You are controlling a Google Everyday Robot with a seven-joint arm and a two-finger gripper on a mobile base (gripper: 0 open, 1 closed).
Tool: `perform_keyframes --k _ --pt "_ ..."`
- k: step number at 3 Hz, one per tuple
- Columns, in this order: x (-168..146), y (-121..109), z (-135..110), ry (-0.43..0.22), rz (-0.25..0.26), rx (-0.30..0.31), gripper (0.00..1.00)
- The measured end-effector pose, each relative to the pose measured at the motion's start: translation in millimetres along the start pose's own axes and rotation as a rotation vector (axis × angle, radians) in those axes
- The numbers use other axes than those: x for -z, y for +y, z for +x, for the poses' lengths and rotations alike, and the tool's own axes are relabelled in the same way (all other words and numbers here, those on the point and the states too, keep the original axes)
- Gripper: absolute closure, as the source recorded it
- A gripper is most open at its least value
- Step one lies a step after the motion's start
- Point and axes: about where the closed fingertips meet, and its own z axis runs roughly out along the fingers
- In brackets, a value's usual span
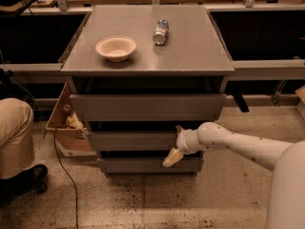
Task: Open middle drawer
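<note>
A grey cabinet has three handleless drawers stacked below its top. The middle drawer [133, 140] has a plain flat front and sits between the taller top drawer [145, 107] and the short bottom drawer [143, 165]. My gripper [175, 143] is at the right end of the middle drawer's front. One finger [179, 129] points up at the drawer's top edge and the other finger [172, 157] points down below its lower edge. The white arm [238, 144] reaches in from the right.
A white bowl [116, 47] and a lying can [161, 31] are on the cabinet top [190, 46]. A cardboard box [66, 123] stands at the cabinet's left. A person's leg [14, 137] and shoe are at far left. A cable [66, 175] runs over the floor.
</note>
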Motion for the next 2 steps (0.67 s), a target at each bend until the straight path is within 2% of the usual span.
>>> perform_keyframes --k 1,2 --pt "-9 -21 0 0.012 0.026 0.021 0.00" --pt "-22 -31 11 0.023 0.029 0.013 0.00"
